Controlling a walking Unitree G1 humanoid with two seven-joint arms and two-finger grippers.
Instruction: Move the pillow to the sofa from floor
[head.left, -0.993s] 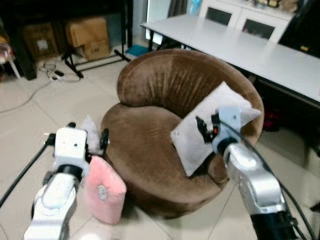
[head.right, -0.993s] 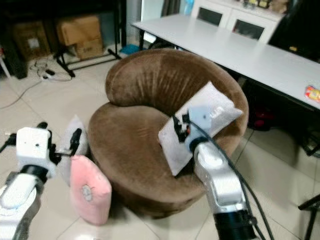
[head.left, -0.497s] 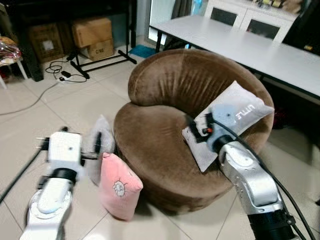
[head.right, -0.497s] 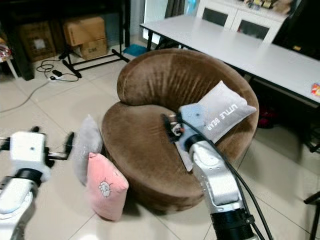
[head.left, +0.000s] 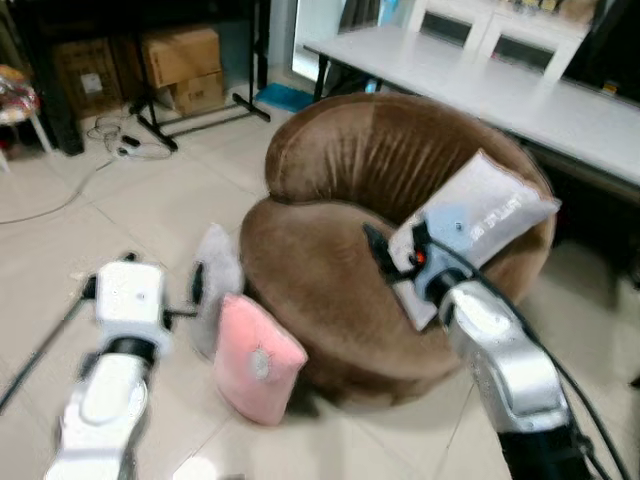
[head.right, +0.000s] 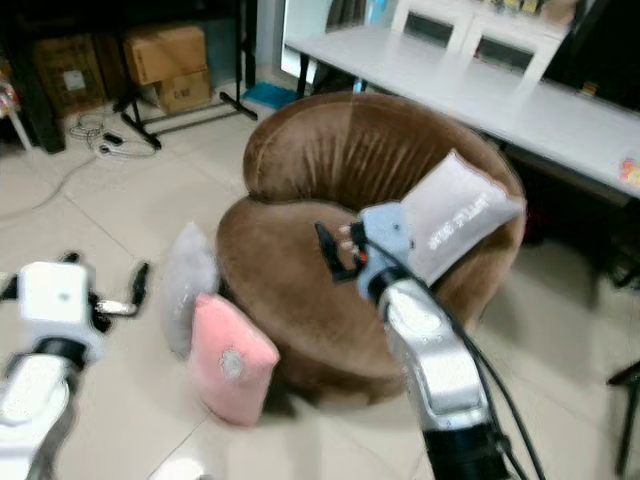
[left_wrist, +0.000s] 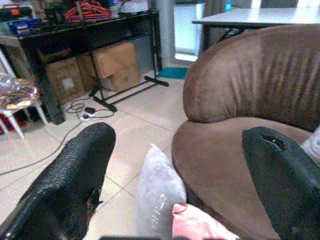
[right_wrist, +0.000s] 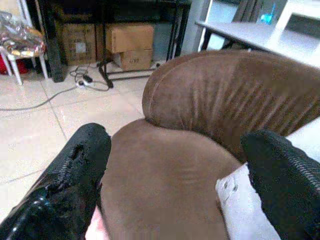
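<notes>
**Two pillows on the floor, one on the sofa**

Nearest, on the robot's left: left gripper (head.left: 160, 300), fingers spread wide and holding nothing, aimed from above seat height toward the foot of the sofa (head.left: 330, 300). Probably lined up that way for a reach at the floor pillows. Just ahead of it, pink pillow (head.left: 258, 357) standing on edge on the tiles, leaning against the sofa's base. Touching it from behind, grey pillow (head.left: 214, 285), also upright and propped on the brown side. Both still off the seat, so task judged unfinished.

Further in, on the right: right gripper (head.right: 345, 250) hanging over the seat cushion, jaws released and empty. Just beside it, light grey pillow (head.right: 455, 215) with lettering, resting tilted against the sofa's right arm, apparently held up by that arm and the gripper.

Beyond: long white table (head.left: 520, 85); cardboard boxes (head.left: 180, 60) under a dark shelf.
</notes>
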